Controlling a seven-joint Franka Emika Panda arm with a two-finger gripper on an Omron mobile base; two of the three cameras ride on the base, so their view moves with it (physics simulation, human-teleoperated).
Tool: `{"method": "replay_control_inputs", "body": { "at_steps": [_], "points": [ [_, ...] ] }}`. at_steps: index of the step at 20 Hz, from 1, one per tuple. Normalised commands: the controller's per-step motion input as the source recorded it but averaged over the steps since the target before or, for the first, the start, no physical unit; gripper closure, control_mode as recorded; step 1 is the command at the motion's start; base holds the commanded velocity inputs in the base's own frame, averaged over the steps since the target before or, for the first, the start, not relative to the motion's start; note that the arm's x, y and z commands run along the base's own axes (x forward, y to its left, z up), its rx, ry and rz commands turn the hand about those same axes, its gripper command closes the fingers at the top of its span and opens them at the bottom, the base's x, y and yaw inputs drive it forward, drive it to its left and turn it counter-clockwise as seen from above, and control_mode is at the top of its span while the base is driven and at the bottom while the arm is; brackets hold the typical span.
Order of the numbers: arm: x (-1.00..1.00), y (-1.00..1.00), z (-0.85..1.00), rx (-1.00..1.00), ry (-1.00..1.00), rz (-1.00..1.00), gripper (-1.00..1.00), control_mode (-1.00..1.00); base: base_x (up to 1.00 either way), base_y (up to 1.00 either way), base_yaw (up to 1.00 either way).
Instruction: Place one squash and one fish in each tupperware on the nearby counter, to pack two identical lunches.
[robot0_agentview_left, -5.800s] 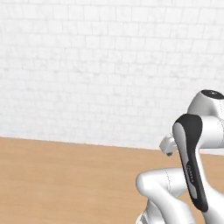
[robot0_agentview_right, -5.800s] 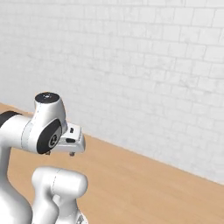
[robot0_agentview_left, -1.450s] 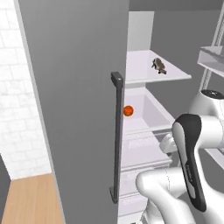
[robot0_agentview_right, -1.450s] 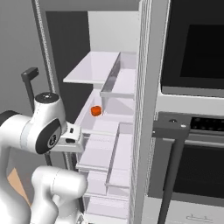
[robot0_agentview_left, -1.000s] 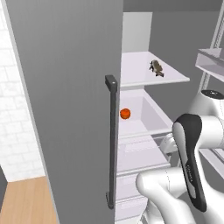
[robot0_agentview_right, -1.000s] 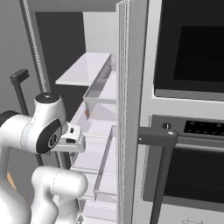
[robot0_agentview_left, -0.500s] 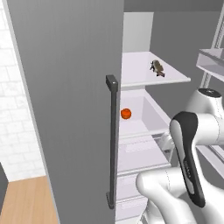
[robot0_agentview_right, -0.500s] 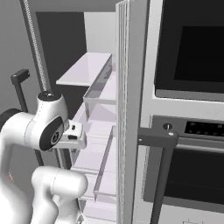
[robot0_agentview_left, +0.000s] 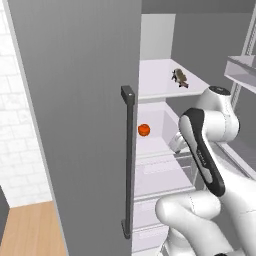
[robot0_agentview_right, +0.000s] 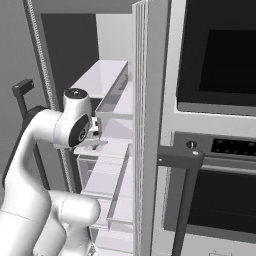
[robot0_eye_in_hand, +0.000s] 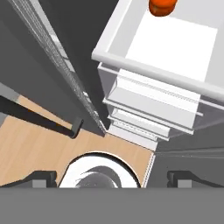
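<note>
An orange-red squash (robot0_agentview_left: 143, 130) lies on a white shelf inside the open fridge, and it also shows at the top edge of the hand view (robot0_eye_in_hand: 162, 5). One dark brown-grey fish (robot0_agentview_left: 180, 77) rests on the shelf above it. My gripper (robot0_agentview_right: 92, 142) hangs in front of the fridge shelves, pointing down, a little right of and below the squash. In the hand view my gripper (robot0_eye_in_hand: 113, 178) stands open, its fingertips (robot0_eye_in_hand: 41, 177) wide apart with nothing between them. The tupperware is out of view.
The grey fridge door (robot0_agentview_left: 75, 100) with its dark vertical handle (robot0_agentview_left: 127, 150) stands open on the left. Clear drawers (robot0_agentview_left: 160, 172) sit below the squash shelf. A built-in oven (robot0_agentview_right: 215, 75) with a bar handle (robot0_agentview_right: 180, 155) is to the right. Wooden floor (robot0_agentview_left: 30, 230) lies below.
The base drove from a bare floor by a white brick wall to the open fridge, shifting both views. In the last half second my arm rose and reached toward the shelves; the jaws stayed open.
</note>
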Motion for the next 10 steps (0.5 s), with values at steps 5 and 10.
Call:
{"method": "replay_control_inputs", "body": {
  "at_steps": [5,10],
  "points": [
    [1.0,0.02,-0.05,0.08,0.0,0.0,-1.0,-1.0,0.0,0.0,0.0],
    [0.99,0.33,-0.21,0.07,-0.02,-0.01,-1.0,-1.0,0.0,0.0,0.0]
  ]
}}
